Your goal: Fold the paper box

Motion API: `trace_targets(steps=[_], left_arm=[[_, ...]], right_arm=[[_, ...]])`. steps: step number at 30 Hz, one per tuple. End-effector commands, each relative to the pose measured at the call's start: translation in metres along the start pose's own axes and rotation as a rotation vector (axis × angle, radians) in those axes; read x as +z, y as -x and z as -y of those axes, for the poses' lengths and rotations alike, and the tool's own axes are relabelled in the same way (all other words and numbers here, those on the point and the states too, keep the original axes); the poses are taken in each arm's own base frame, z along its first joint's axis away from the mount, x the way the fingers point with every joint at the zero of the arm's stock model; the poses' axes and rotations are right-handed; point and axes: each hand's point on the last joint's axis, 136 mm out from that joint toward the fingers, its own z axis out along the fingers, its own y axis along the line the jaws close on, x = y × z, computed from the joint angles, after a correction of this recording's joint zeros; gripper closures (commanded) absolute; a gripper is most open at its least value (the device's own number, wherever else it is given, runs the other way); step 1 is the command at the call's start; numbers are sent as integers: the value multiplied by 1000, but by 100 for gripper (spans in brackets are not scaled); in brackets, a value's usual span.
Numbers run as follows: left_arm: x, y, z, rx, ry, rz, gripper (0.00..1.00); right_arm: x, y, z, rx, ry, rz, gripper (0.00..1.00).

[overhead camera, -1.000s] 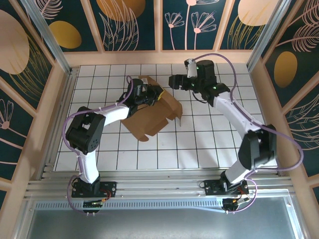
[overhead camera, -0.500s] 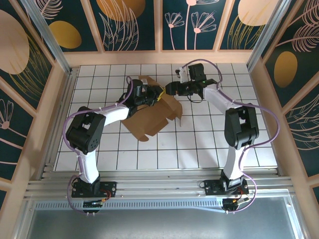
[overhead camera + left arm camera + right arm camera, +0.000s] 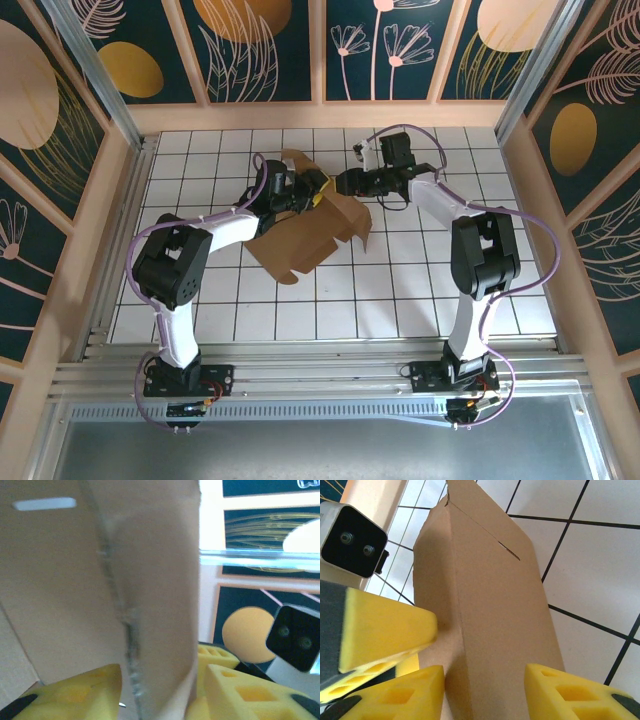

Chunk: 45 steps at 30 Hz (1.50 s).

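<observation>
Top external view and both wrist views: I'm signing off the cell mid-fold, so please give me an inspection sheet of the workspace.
Surface: white gridded table, flat, no marks seen.
Job's things: paper box, brown cardboard, partly folded; one flap is raised at its far end and the rest lies on the table.
Clutter: nothing seen.
Grippers: left gripper and right gripper meet at the raised flap with yellow fingers on either side of it; whether they are clamped cannot be told.
Cables: purple cables loop along both arms.
Surroundings: wood-framed walls painted with plants; aluminium rail at the near edge.
</observation>
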Motion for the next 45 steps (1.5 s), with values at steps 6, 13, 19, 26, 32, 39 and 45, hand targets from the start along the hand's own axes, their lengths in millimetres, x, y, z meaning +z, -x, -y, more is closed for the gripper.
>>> trace_targets(steps=[6,13,19,26,32,39,45], left_arm=[[-80,66,45,502,295,363,33],[-90,81,74,1154,534,235,37],[-62,83,76,1269,563,63,47],[-29,79,60,1230,497,-110,42],[-17,85,31,1175,515,-174,44],[-9,69,14,1133,463,-267,43],[1,65,-2,1100,466,-308,41]], right_arm=[[-5,-2,3,15,-14,-1,54],[-9,0,-1,4,-11,0,54],[-8,0,-1,7,-6,1,54],[-7,-3,1,9,-11,-10,54],[-7,-3,2,11,-12,-12,54],[-4,-5,5,15,-18,-21,54],[-2,-6,5,18,-14,-26,54]])
